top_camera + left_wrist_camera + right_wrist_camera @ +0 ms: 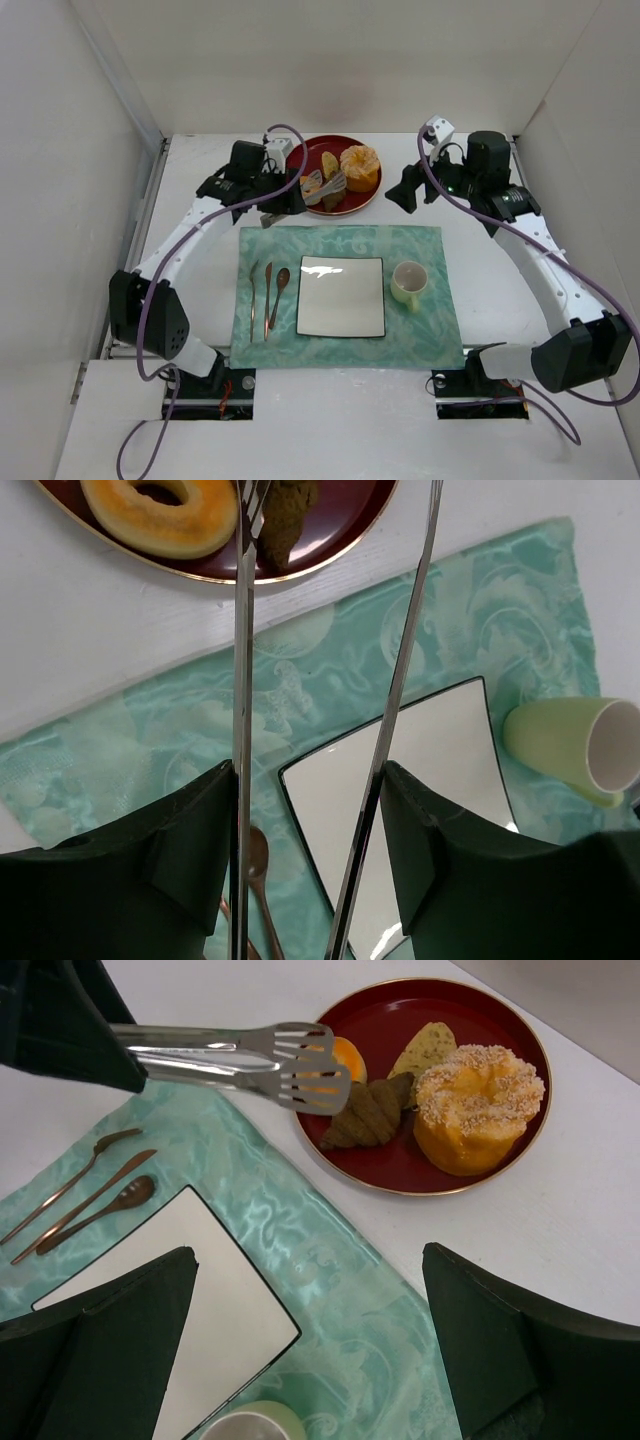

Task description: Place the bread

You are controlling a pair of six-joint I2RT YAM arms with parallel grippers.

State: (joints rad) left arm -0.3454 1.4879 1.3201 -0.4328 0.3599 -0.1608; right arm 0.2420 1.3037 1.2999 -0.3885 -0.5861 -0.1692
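White counter (565, 1235), red plate (400, 1165) at its far side: the bread (368, 1116) lies there, just past the tongs (240, 1060) my left hand (310, 860) clamps, long axis slightly off their line; right hand (310, 1360) spread, empty.

plain white desk (485, 300), boxed in by white walls on three sides: back wall (340, 60), left wall (60, 200), right wall (600, 150), all matte. there's a faint pinkish smudge (372, 100) on the back one. a grey strip (153, 190) runs along the desk's left edge, and a seam sets off a separate white board (340, 430) at the front. light's soft and even, shadows are faint.
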